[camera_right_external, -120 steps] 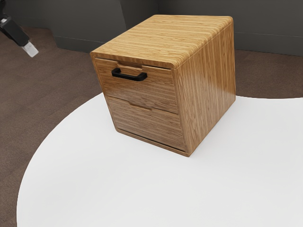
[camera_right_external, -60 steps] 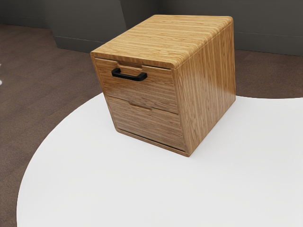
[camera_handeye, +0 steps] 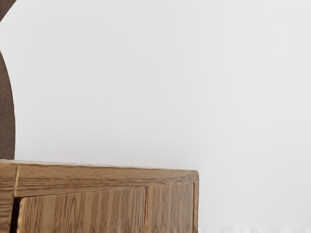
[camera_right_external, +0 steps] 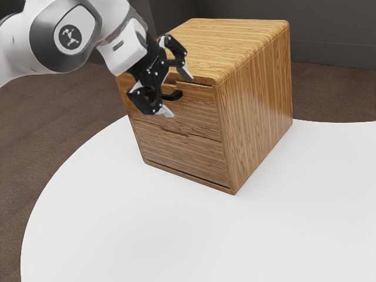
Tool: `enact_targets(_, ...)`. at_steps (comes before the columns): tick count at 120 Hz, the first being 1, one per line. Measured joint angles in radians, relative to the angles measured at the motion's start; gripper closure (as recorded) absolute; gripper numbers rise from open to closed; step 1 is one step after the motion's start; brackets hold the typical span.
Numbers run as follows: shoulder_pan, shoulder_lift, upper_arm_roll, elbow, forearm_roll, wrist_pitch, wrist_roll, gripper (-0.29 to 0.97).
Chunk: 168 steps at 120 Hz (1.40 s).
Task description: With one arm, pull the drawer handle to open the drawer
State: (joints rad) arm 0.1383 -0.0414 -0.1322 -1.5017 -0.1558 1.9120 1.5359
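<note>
Fingers (camera_right_external: 178,59) of the gripper (camera_right_external: 175,92) stand spread wide, one above and one below the black handle (camera_right_external: 178,93), whose visible end lies between them. Whether either fingertip touches it cannot be told. Just behind the fingers, the top drawer (camera_right_external: 200,111) sits flush in the wooden cabinet (camera_right_external: 252,88) on the white table (camera_right_external: 176,235).

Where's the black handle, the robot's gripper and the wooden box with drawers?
drawer handle (camera_right_external: 176,93), exterior view, its visible end between the open fingers.
gripper (camera_right_external: 179,95), exterior view, midway between its fingertips.
wooden cabinet (camera_right_external: 255,100), exterior view, its side wall.
</note>
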Motion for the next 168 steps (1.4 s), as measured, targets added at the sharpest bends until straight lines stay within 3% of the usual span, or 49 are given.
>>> enact_targets(28, 0.3, -0.001, 0.001, -0.013, 0.141, 0.034, -0.032, 0.01)
enact_targets(41, 0.361, 0.003, -0.002, -0.016, 0.173, 0.044, -0.042, 0.02)
enact_targets(60, 0.319, 0.02, -0.014, -0.026, 0.188, 0.072, -0.045, 0.07)
enact_targets(125, 0.042, 0.061, -0.032, -0.02, 0.175, 0.14, -0.011, 0.24)
enact_targets(144, 0.047, 0.061, -0.029, -0.022, 0.16, 0.148, 0.003, 0.25)
enact_targets(168, 0.143, 0.06, -0.029, -0.023, 0.155, 0.152, 0.015, 0.26)
